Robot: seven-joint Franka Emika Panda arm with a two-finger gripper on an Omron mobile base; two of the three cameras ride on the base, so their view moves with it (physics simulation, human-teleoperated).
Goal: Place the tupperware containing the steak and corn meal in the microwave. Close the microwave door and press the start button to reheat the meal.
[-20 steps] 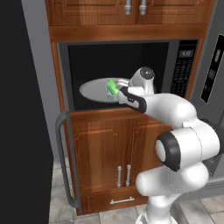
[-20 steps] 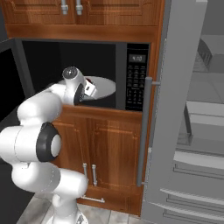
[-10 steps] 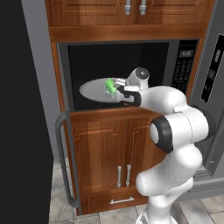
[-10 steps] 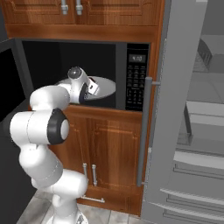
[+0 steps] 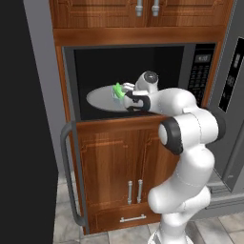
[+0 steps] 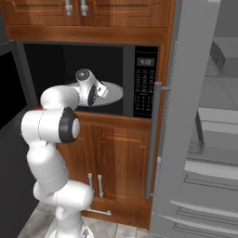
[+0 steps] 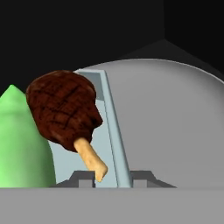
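Tupperware wall sits between our jaws, which are narrowed onto it, one tip on each side of its pale blue rim. Inside it we see the brown steak and green corn. It lies over the turntable, within the microwave cavity. Left of that turntable, the microwave door hangs wide open.

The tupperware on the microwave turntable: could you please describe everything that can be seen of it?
The tupperware is a shallow, pale blue-grey translucent tub with a thin straight rim. It holds a browned, grill-marked steak with a pale bone end, beside a bright green corn lump. It sits over the round grey turntable inside the black microwave cavity; whether its base rests on it cannot be told. The gripper is closed on its rim, one fingertip on each side of the wall.
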